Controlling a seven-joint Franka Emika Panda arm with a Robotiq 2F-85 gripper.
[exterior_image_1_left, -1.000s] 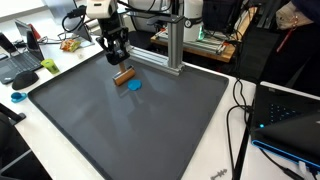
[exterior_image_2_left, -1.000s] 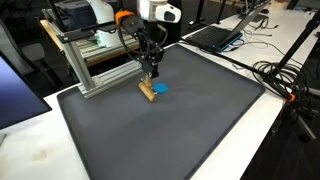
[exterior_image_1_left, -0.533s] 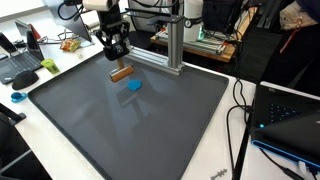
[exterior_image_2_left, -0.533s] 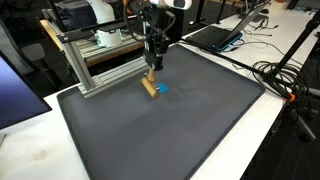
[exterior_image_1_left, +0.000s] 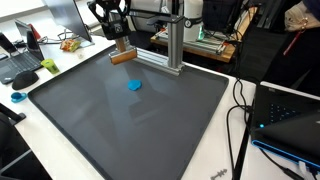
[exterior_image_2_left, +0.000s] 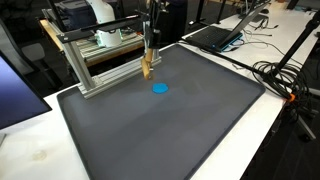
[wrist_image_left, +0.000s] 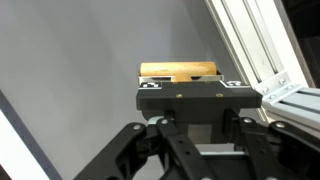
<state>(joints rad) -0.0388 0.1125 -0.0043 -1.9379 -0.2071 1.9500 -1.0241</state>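
Note:
My gripper (exterior_image_1_left: 121, 45) is shut on a small wooden roller (exterior_image_1_left: 123, 56) and holds it high above the dark grey mat (exterior_image_1_left: 130, 120). The roller also shows in an exterior view (exterior_image_2_left: 147, 68) and in the wrist view (wrist_image_left: 180, 70), where it sticks out past the gripper body; the fingertips are hidden there. A small blue disc-like object (exterior_image_1_left: 134, 85) lies on the mat below and a little to the side of the roller, also in an exterior view (exterior_image_2_left: 159, 88).
An aluminium frame (exterior_image_1_left: 172, 45) stands at the mat's far edge, close to the gripper, also in an exterior view (exterior_image_2_left: 85, 65). Laptops (exterior_image_1_left: 290, 115) and cables (exterior_image_2_left: 280, 75) lie beside the mat. Clutter sits on the white table (exterior_image_1_left: 25, 75).
The gripper has risen with the wooden roller, lifting it higher above the mat. The blue object has stayed in place.

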